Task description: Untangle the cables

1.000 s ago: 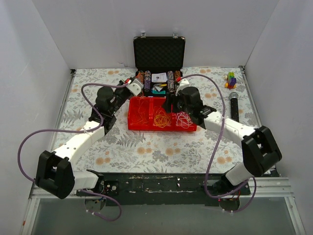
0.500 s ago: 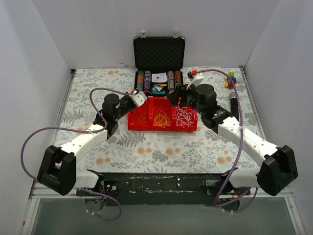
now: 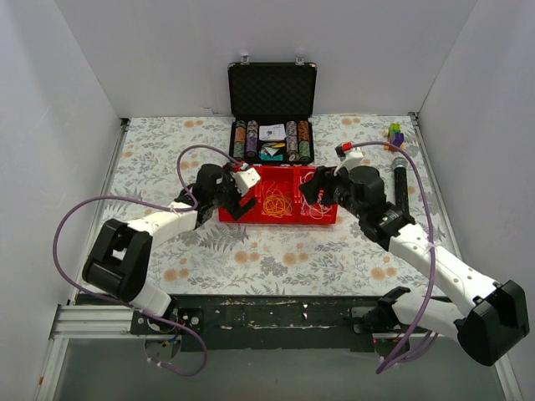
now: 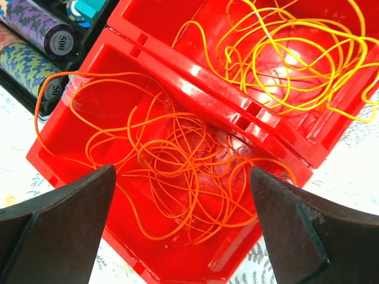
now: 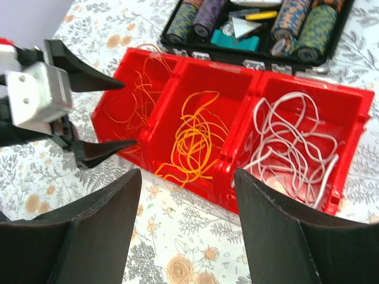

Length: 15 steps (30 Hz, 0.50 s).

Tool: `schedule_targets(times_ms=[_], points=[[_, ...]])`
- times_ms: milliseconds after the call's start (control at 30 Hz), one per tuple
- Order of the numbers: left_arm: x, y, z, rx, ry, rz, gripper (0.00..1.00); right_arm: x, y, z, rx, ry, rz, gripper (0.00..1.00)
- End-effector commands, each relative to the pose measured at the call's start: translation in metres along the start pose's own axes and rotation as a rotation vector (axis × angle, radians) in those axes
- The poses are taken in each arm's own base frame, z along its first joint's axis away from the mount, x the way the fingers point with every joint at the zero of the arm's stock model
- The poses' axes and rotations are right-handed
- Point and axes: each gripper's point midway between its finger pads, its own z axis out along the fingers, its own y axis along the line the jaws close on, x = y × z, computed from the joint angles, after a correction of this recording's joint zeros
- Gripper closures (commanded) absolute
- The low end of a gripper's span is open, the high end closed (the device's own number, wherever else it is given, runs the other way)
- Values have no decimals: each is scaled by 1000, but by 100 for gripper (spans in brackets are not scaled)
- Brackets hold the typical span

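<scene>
The left hand (image 4: pixel 183 192) and right hand (image 5: pixel 186 177) are held open, empty. The orange wire (image 4: pixel 177 171) overhanging the red tray (image 4: pixel 195 100) rim could be snagged, and the tray dragged.

Orange, yellow, white cables (image 5: pixel 189 139) lie in separate compartments (image 5: pixel 357 121).

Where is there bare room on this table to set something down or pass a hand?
Free: the tablecloth strip in front of the red bin, between the arms; the far-left corner beside the chip case; the gap between case and toy blocks. Crowded: the bin's ends, where the left gripper and right gripper hover open, and its back by the case.
</scene>
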Motion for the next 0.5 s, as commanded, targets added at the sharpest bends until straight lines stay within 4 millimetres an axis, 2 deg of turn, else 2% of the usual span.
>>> schedule_targets(times_ms=[0, 100, 200, 300, 400, 467], points=[[-43, 4, -23, 37, -56, -18, 2, 2, -12, -13, 45, 7, 19, 28], [-114, 26, -54, 12, -186, -38, 2, 0, -18, -20, 50, 15, 18, 27], [-186, 44, -102, -9, -327, -68, 2, -5, -22, -29, 63, 18, 6, 26], [-243, 67, -154, -96, -453, -149, 2, -14, -26, -40, 96, 12, -15, 22], [-268, 80, -188, -153, -500, -196, 2, -24, -34, -53, 168, 22, -29, 20], [-265, 98, -198, -253, -467, -309, 2, -26, -37, -60, 194, 40, -41, 19]])
